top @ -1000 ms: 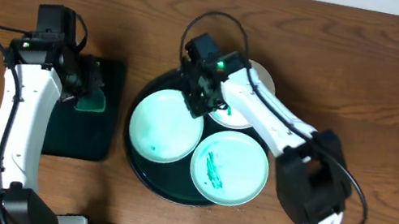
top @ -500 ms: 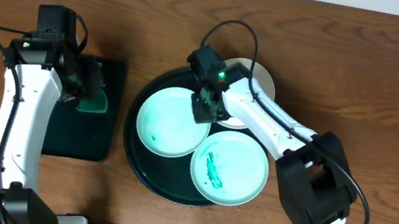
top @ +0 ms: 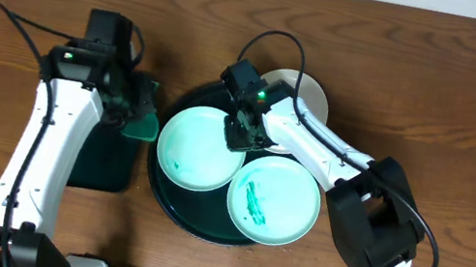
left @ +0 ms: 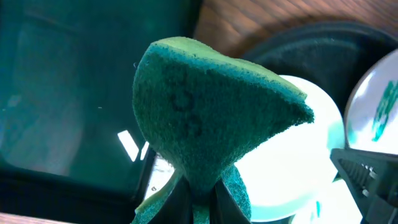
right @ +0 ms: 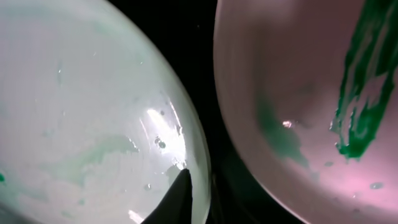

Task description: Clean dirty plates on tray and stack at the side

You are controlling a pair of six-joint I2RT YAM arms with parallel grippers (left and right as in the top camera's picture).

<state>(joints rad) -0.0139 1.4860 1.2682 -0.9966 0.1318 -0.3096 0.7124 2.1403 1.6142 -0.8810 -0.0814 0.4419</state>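
The round dark tray (top: 163, 179) holds three plates. A pale mint plate (top: 196, 149) with faint smears lies at its left. My right gripper (top: 240, 134) is shut on that plate's right rim; the right wrist view shows one finger (right: 194, 190) inside the rim of the plate (right: 81, 112). A second mint plate (top: 277, 204) with a teal smear lies at the front right. The white plate (top: 308, 97) at the back is partly hidden by the arm, and the right wrist view shows it smeared (right: 298, 93). My left gripper (top: 138, 118) is shut on a green sponge (left: 211, 106), just left of the tray.
A smaller rectangular dark tray (top: 101, 159) lies on the wooden table left of the round tray, below my left arm; it also shows in the left wrist view (left: 62, 93). The right arm's cable arcs over the back of the round tray.
My left arm has swung right with the sponge, from over the rectangular tray to the round tray's left edge. My right gripper has moved from the tray's back onto the left mint plate's rim.
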